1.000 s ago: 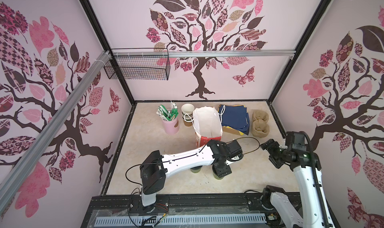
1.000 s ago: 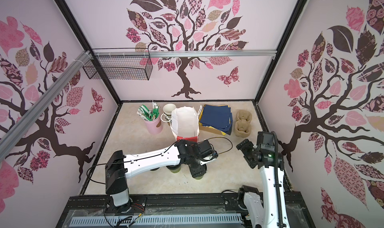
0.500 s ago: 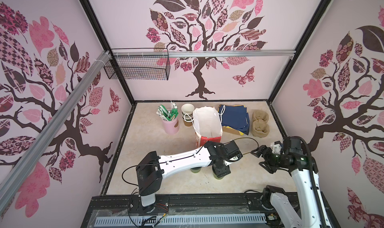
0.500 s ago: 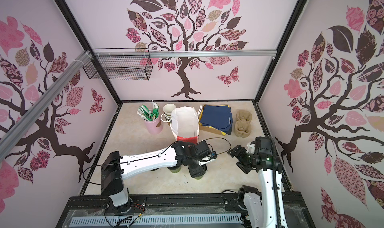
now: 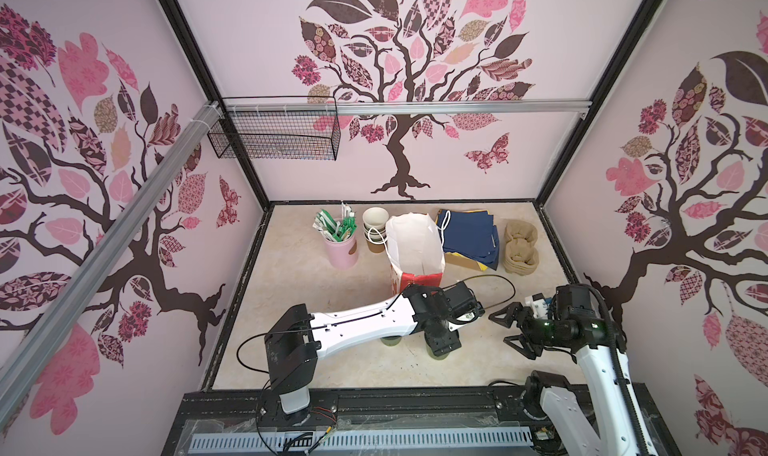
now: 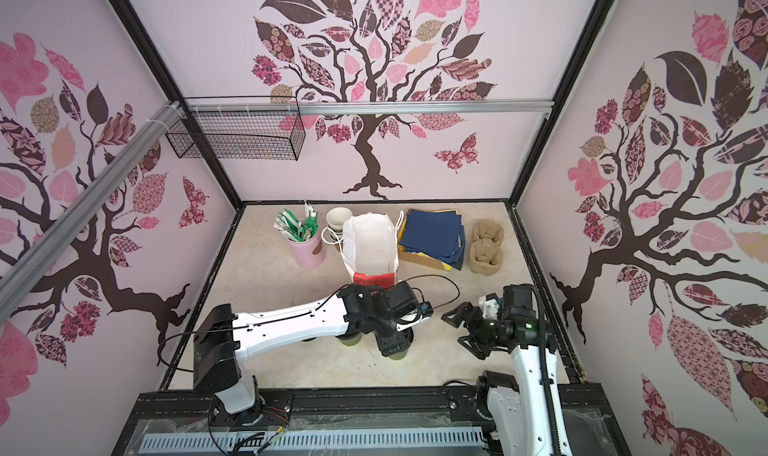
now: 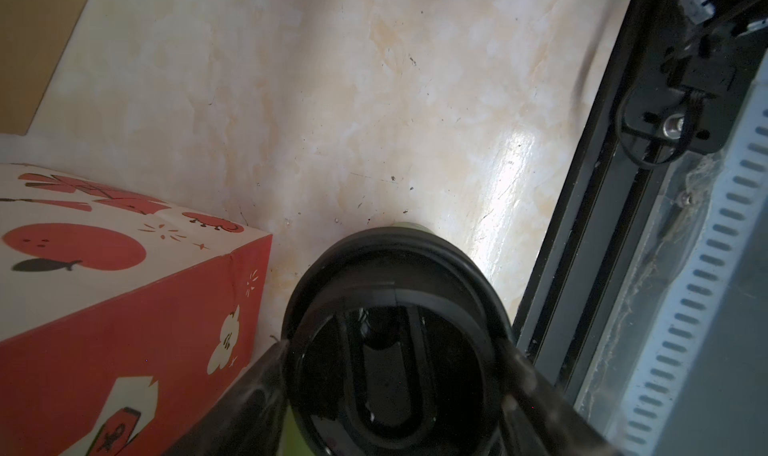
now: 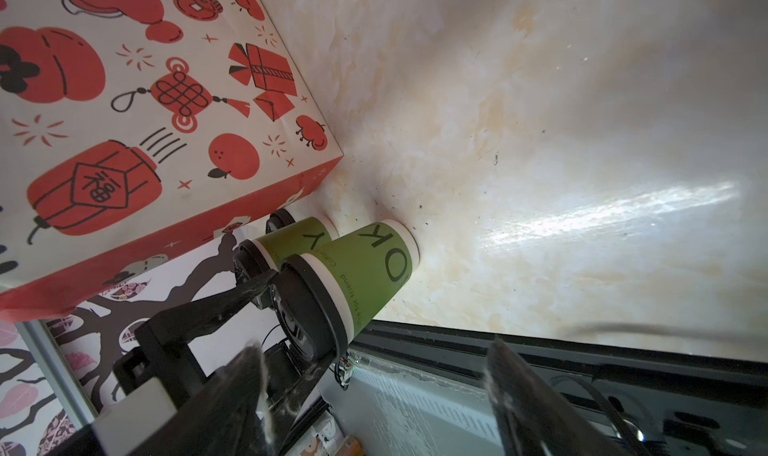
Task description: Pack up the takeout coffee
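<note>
Your right gripper hangs spread and empty near the front green cup, upright on the bench. Your left gripper straddles its black lid; I cannot tell whether it pinches. Lifted by the lid, the cup could drop. The 2nd cup, just beside, could tip. The paper bag behind may buckle.

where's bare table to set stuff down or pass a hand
Free: left of the beige tabletop, from pink straw-filled cup to front rail; also between brown pulp cup carriers and right gripper. Crowded: back row, and around the two green black-lidded paper cups.
</note>
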